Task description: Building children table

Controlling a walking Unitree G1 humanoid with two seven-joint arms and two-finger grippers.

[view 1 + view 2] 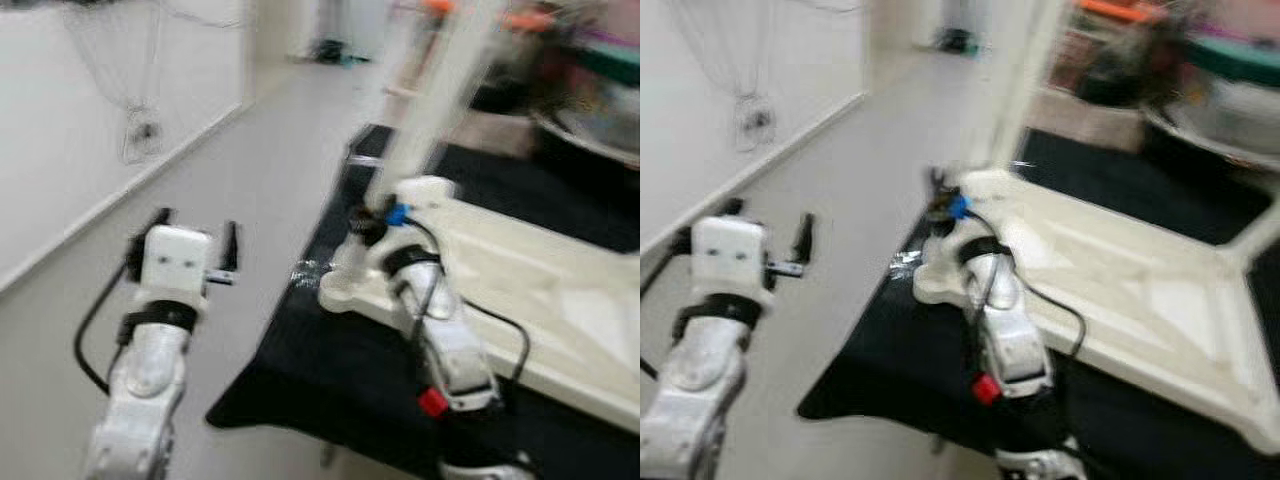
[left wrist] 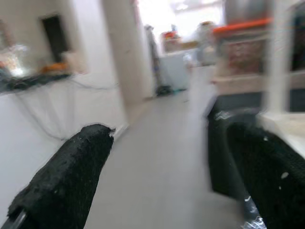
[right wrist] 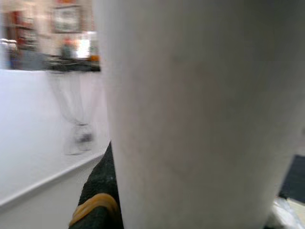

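Observation:
A white children's table [image 1: 530,290] lies upside down on a black mat [image 1: 320,370]. One white leg [image 1: 432,100] stands upright at its near-left corner. My right gripper [image 1: 368,222] is at the foot of that leg, shut around it. In the right wrist view the leg [image 3: 200,114] is pressed close, with one black finger [image 3: 97,200] beside it. My left gripper [image 1: 195,235] hovers over the floor to the left of the mat, open and holding nothing. Its two black fingers [image 2: 71,176] stand wide apart. All frames are blurred.
Grey floor [image 1: 255,170] runs forward between a white wall [image 1: 60,130] on the left and the mat. Shelves and blurred clutter [image 1: 580,90] crowd the back right. A looped cable [image 1: 142,130] hangs on the wall.

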